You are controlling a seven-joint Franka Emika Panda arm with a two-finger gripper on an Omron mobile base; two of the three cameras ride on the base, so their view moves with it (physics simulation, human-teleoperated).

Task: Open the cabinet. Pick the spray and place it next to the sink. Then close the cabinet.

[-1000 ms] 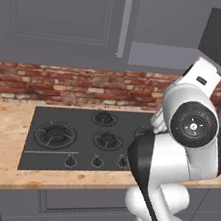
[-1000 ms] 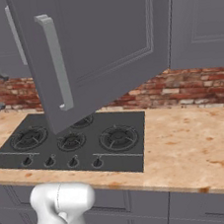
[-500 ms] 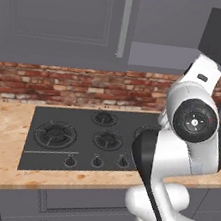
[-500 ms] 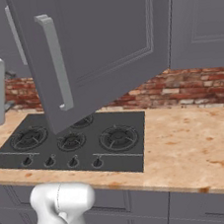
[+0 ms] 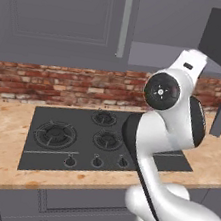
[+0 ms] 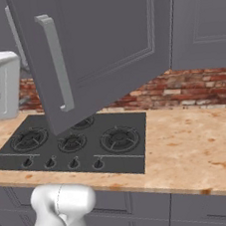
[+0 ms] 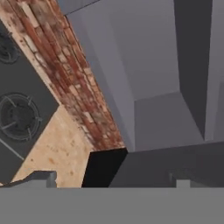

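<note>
The cabinet has one door swung wide open. Inside looks bare (part is hidden). The gripper fingers are spread, holding nothing, tips barely showing.

The cabinet hangs above the brick wall, its right door swung out over the hob. The hob lies in the worktop, before the wall. Drawers sit below the worktop.
</note>
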